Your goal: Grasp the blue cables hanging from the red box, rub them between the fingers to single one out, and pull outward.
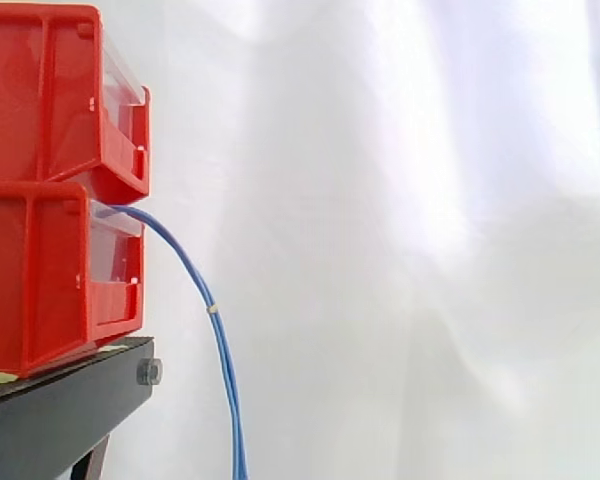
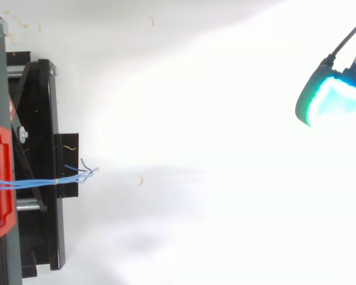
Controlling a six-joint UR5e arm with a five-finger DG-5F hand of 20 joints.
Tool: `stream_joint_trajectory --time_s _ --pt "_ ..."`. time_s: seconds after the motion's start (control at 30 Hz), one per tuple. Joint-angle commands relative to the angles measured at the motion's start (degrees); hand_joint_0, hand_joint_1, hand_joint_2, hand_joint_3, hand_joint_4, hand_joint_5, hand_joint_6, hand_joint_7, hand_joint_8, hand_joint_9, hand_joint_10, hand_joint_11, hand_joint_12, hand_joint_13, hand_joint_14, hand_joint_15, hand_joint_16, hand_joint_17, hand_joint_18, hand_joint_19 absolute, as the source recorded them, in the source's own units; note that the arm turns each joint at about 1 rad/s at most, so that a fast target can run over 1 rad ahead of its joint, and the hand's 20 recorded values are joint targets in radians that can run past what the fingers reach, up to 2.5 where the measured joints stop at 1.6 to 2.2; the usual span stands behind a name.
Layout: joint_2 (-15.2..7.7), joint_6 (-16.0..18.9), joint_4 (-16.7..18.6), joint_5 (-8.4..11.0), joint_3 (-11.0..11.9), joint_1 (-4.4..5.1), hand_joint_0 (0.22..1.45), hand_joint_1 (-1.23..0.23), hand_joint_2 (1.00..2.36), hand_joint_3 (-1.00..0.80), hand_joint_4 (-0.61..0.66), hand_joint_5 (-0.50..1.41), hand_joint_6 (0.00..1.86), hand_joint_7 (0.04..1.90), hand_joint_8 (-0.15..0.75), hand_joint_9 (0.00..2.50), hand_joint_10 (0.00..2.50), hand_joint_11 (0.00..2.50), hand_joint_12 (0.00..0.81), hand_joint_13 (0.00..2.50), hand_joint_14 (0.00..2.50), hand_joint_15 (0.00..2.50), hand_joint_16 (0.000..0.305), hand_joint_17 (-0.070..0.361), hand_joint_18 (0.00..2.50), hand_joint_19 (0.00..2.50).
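Hand [image 2: 332,101] shows cut off at the edge, glowing cyan-green, touching nothing visible; whether it is spread or closed cannot be told. Far across from it, well apart, the blue cables [image 1: 220,340] hang from the lower red box [image 1: 40,280], their lower run cut off in the side view.
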Motion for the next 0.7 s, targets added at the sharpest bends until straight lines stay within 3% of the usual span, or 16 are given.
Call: stream_joint_trajectory --time_s 0.0,0.13,0.27,0.37,0.67 --pt "-0.02 -0.06 0.3 0.3 -0.05 0.11 0.48 -0.6 1.0 -0.5 0.28 -0.21 0.5 0.74 0.285 0.7 0.01 0.43 0.403 0.7 0.01 0.44 0.059 0.132 0.62 0.67" --pt "-0.11 -0.24 0.47 0.12 -0.85 0.37 0.48 -0.6 1.0 -0.5 0.28 -0.21 0.5 0.74 0.284 0.71 0.01 0.44 0.403 0.69 0.01 0.44 0.059 0.132 0.62 0.67" --pt "-0.02 -1.11 4.95 0.21 -4.01 1.08 0.48 -0.6 1.0 -0.5 0.27 -0.21 0.5 0.74 0.285 0.7 0.01 0.44 0.403 0.7 0.01 0.44 0.059 0.132 0.62 0.67" --pt "-0.02 -1.11 6.8 0.3 -4.89 1.43 0.48 -0.6 1.0 -0.5 0.28 -0.21 0.5 0.74 0.286 0.7 0.01 0.44 0.403 0.7 0.01 0.44 0.059 0.132 0.62 0.67" --pt "-0.11 -1.82 8.21 3.11 -5.06 2.31 0.48 -0.6 1.0 -0.5 0.28 -0.21 0.5 0.74 0.285 0.71 0.01 0.44 0.404 0.69 0.01 0.44 0.059 0.132 0.62 0.67"
